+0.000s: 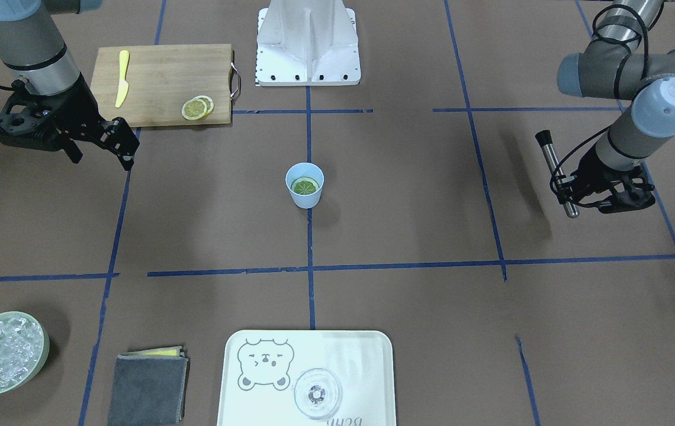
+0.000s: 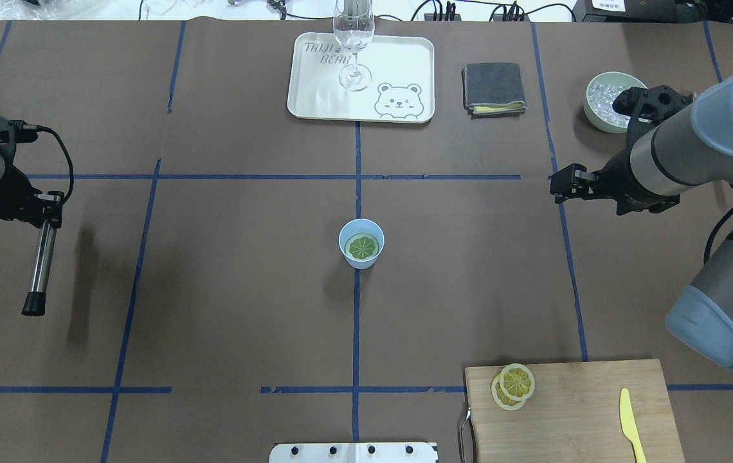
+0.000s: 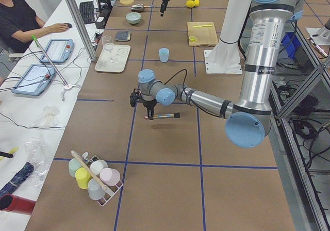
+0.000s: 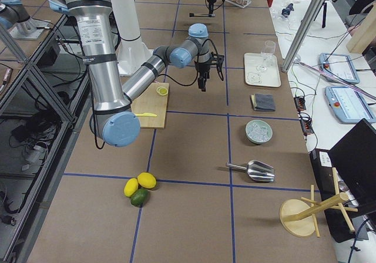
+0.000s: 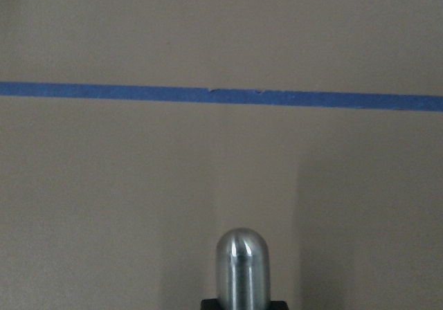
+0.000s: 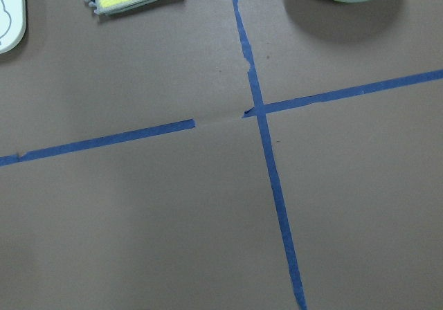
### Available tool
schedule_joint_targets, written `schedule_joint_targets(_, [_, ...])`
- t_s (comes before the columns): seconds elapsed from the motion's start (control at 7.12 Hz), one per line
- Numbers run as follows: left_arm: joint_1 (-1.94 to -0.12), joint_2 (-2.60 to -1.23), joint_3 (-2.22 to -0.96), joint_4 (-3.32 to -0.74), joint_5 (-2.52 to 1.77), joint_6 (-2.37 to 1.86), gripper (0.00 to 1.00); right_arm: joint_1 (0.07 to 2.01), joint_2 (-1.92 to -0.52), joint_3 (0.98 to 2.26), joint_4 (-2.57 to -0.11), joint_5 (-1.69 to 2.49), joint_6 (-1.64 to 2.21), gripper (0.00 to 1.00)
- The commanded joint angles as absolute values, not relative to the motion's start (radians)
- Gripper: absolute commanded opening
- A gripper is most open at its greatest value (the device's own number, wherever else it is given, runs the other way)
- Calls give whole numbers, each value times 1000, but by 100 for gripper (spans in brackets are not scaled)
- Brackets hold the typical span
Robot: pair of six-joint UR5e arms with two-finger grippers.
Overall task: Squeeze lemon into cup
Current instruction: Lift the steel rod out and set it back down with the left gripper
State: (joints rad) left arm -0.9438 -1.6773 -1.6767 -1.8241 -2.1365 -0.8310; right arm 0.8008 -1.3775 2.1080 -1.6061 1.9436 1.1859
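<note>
With left pincer (image 2: 51,209) clenched on black-tipped steel rod (image 2: 42,263) and right pincer (image 1: 102,161) released, empty; thin lemon slice (image 2: 362,246) inside small light-blue cup (image 2: 361,263), well apart from both. Could tip unbraced cup if pressed off-centre.

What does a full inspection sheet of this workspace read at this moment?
Surface: brown table with a blue tape grid; no spills seen.
Job's things: light-blue cup upright at centre, one lemon slice lying inside; two more slices overlapping on the cutting board.
Clutter: yellow toy knife on the board; glass on the bear tray; folded cloth; bowl of ice.
Pincers: left pincer shut on a metal rod, held above the table; right pincer open, empty.
Cables: black cable looped at the left wrist, touching nothing on the table.
Surroundings: operator seated alongside; cup rack, lemons and scoop at the table's ends.
</note>
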Motion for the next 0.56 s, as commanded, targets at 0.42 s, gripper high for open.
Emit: schedule_joint_targets(0.42, [-933, -1694, -1632, -1892, -2131, -821, 0, 801, -1376, 2108, -1606, 1944, 1184, 100])
